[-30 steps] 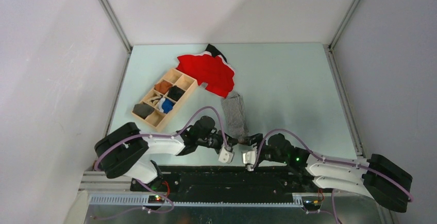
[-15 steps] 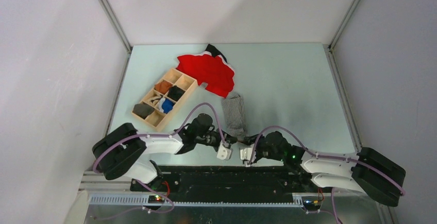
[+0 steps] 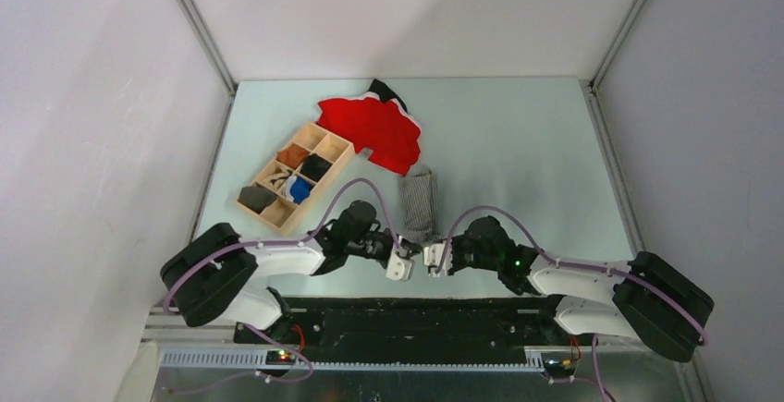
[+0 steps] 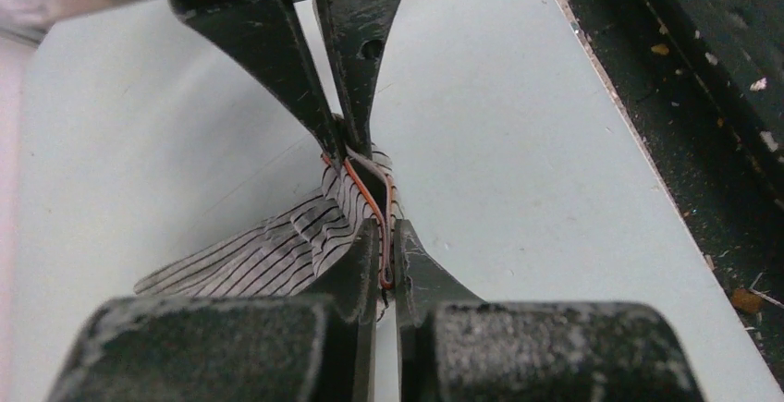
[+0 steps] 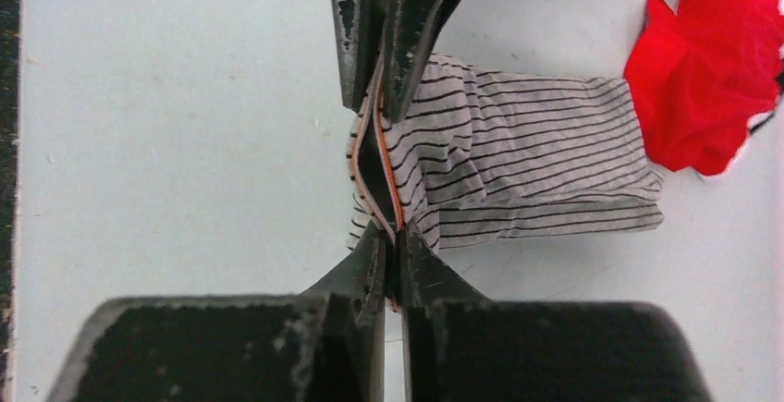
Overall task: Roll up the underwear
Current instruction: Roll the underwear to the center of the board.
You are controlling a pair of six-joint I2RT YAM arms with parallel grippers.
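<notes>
Near the counter's [image 3: 518, 143] front, the right tool [image 5: 393, 245] has just joined the left tool [image 4: 386, 254], both clamped on the underwear [image 3: 418, 201], probably to start rolling.

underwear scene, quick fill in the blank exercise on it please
The left claw and right claw both pinch the ____ underwear.
The cloth beyond it is ____.
The wooden tray sits on the robot's ____ side.
Missing: striped; red; left.
</notes>
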